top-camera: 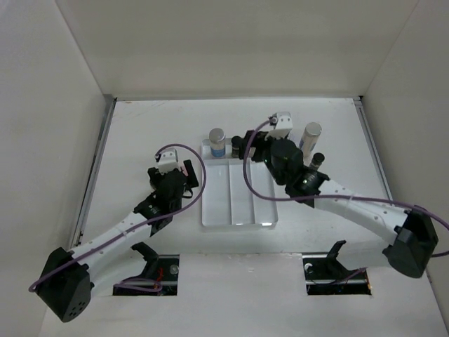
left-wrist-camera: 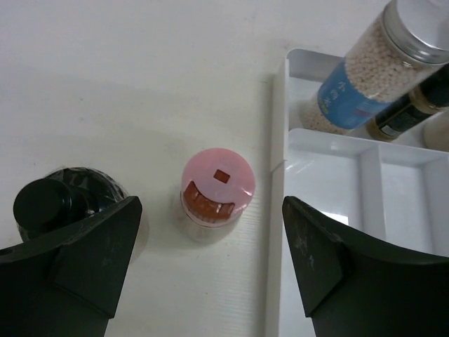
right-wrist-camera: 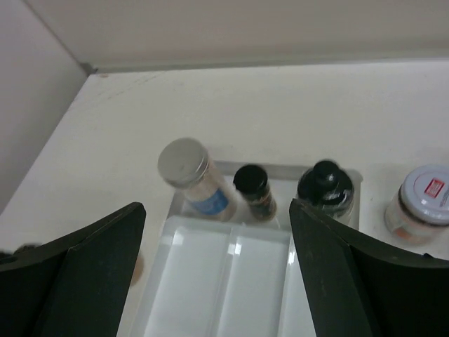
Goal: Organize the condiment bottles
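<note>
We work on a white table walled by pale panels, with a white divided tray at its centre. In the tray's far compartment we note three bottles in a row: a grey-capped blue-labelled jar, a small dark-capped bottle beside it, and a black-topped bottle. A white-lidded jar with a red label stands on the table just outside the tray's right edge. The right gripper is spread wide above the tray, holding nothing. The left gripper is likewise open, over a pink-lidded jar standing just left of the tray; a black-capped bottle stands beside its left finger. A taller white bottle with grey top stands farther right.
</note>
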Controlling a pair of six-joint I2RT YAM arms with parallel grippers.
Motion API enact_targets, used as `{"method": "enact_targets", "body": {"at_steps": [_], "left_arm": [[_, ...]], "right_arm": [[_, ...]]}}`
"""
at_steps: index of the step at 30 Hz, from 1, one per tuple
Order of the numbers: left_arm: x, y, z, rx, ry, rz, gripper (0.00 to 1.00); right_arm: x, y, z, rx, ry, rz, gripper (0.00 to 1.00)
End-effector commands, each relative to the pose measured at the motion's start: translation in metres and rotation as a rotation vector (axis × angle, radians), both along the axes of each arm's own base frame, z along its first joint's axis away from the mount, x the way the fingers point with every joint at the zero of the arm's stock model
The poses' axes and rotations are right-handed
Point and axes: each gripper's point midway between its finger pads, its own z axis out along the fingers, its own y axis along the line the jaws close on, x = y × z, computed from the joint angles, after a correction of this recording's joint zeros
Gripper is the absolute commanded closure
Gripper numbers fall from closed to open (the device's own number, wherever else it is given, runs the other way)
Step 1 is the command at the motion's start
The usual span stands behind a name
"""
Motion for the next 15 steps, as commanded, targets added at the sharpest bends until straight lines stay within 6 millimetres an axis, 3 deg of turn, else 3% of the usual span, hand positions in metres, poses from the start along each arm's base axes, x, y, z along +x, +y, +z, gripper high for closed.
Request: {"method": "enact_targets", "body": {"at_steps": [1, 7, 15], "left_arm": [[0.022, -0.011, 0.033, -0.058, -0.067, -0.029, 0.19], [0.038, -0.015, 0.024, -0.041, -0.035, -0.019, 0.20], [0.052, -0.019, 0.002, -0.015, 0.004, -0.001, 0.37]], "right_arm": [[-0.030, 0.004, -0.020, 0.058, -0.003, 0.042, 0.10], [-0.057, -0.017, -0.044, 0.082, 0.008, 0.045, 0.10], [-0.065, -0.045, -0.037, 0.126, -0.023, 0.020, 0.09]]}}
